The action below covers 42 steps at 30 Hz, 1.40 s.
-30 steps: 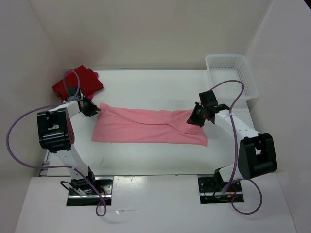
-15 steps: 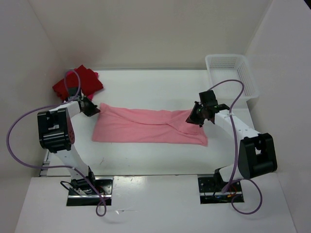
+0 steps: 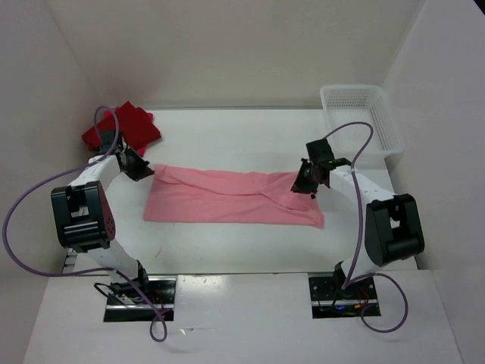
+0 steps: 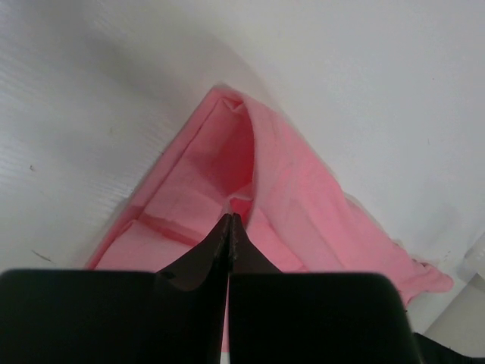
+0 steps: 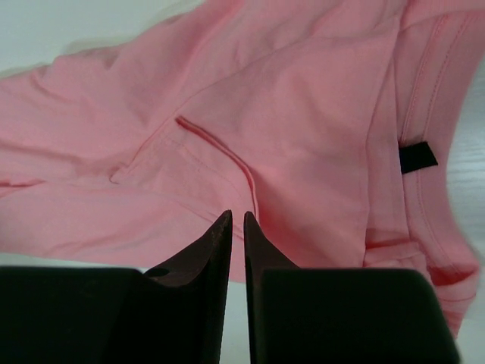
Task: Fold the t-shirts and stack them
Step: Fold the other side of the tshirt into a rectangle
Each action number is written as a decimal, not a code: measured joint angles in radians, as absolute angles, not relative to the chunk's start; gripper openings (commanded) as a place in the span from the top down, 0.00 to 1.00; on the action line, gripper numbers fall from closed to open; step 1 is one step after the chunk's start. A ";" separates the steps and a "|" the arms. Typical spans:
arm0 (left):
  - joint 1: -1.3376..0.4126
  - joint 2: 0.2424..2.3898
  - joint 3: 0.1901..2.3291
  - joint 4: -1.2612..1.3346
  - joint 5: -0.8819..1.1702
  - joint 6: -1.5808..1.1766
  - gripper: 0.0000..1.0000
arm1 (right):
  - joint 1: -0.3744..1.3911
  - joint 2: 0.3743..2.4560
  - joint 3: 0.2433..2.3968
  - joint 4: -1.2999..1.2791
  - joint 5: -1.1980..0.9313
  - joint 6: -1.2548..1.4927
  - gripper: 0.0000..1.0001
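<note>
- Spread as a long band from left to right across the middle of the white tabletop [image 3: 227, 136]: light pink t-shirt [image 3: 227, 197]; folded lengthwise, lying flat along most of its run, raised a little at both far corners.
- Seen close in the right wrist view: a stitched hem [image 5: 216, 148] running diagonally over the cloth; a small black label [image 5: 417, 157] near the shirt's edge.
- Gripped at the far left corner by the left pincer [image 4: 229, 221]; fingertips pressed fully together, pinching a small fold of the pink cloth; cloth drawn up into a ridge toward the tips.
- Over the right part of the same shirt: the right pincer [image 5: 237, 224]; fingers closed to a narrow slit, holding nothing, the cloth and its hem lying below the tips.
- Set well apart at the far left corner of the tabletop: red t-shirt pile [image 3: 136, 125], folded; two shades of red there, but cannot tell how many shirts.
- Placed at the far right corner, apart from all the cloth: white mesh basket [image 3: 390, 125].
- Looped off both arms: purple cables [image 3: 30, 197].
</note>
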<state>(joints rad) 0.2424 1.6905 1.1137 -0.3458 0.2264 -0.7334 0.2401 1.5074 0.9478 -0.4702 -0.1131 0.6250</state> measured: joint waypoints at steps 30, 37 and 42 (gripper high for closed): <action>0.204 1.611 1.169 -0.552 0.089 -0.661 0.65 | 0.350 1.774 1.118 -0.419 -0.086 0.552 0.59; 0.025 1.730 1.231 -0.463 0.098 -0.649 0.65 | 0.350 1.827 1.161 -0.411 -0.066 0.543 0.58; -0.022 1.837 1.251 -0.420 0.102 -0.617 0.66 | 0.350 1.844 1.181 -0.410 -0.044 0.537 0.58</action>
